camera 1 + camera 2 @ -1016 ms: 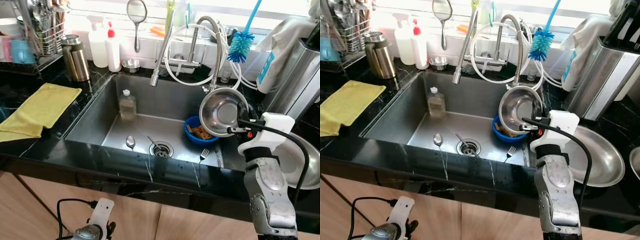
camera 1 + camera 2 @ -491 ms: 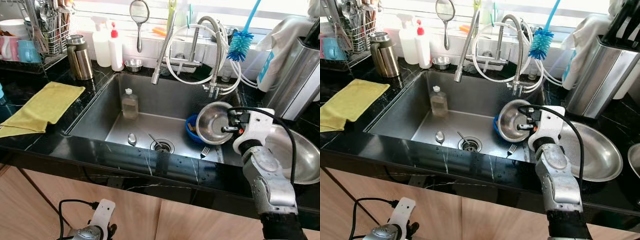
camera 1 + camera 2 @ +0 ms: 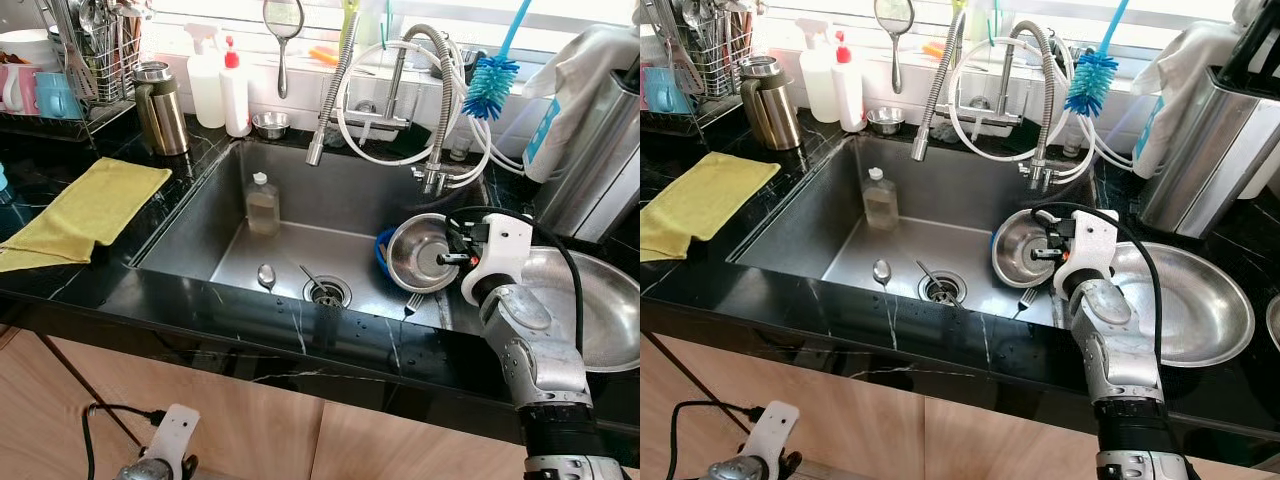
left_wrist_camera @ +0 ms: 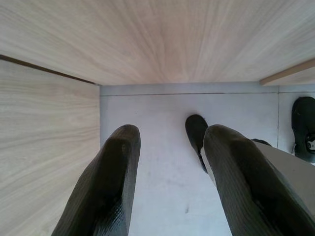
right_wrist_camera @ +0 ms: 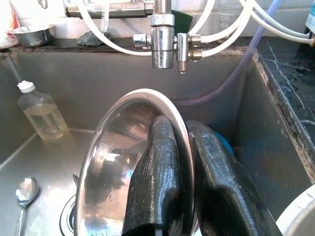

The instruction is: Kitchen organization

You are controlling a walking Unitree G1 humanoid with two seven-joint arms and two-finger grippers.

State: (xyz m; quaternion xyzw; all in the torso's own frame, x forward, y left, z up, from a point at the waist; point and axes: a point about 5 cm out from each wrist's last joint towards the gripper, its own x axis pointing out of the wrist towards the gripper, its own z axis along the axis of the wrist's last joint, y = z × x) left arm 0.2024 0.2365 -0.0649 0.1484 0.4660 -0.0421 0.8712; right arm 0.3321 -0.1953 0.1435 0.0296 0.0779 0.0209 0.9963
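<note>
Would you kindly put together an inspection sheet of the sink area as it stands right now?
Surface: black marble counter around a steel sink.
Job's things: steel bowl held tilted over a blue bowl in the sink; spoon and fork on the sink floor; large steel pan on the counter at the robot's right.
Clutter: clear bottle in the sink; yellow cloth; steel flask; spray bottles; blue bottle brush; drying rack.
Grippers: right pincer clamped on the steel bowl's rim; left pincer open, hanging by the wooden cabinet.
Cables: white hoses looped at the tap; black cable on the right arm.
Surroundings: bright window sill.
</note>
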